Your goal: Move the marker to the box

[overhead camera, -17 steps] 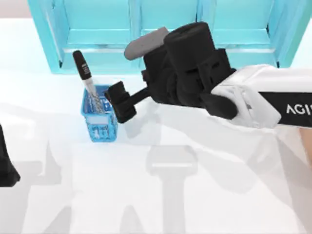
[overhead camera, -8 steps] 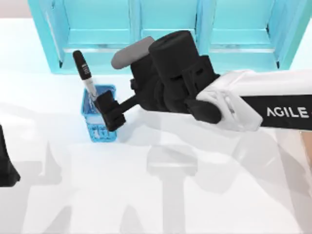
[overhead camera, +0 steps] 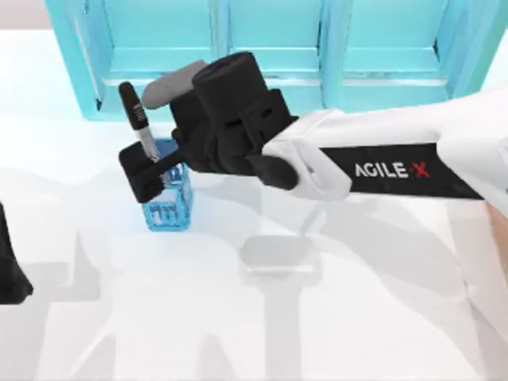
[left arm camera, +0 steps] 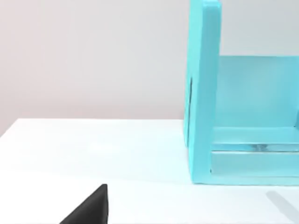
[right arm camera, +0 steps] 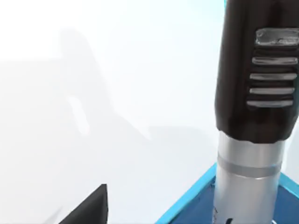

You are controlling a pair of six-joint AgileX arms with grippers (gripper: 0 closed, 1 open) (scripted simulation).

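The right gripper (overhead camera: 151, 173) is reaching over the blue basket (overhead camera: 167, 208), its fingers spread wide around the marker (overhead camera: 136, 119) standing between them; a skewed squeeze could be tipping basket and marker onto the worktop (overhead camera: 262, 317).

The right arm's tool (overhead camera: 151, 171) slides leftward across the top view, from beside the blue basket (overhead camera: 167, 208) to over its upper left part, now at the marker (overhead camera: 139, 125). The arm's white forearm stretches further into frame, its lettering fully exposed.
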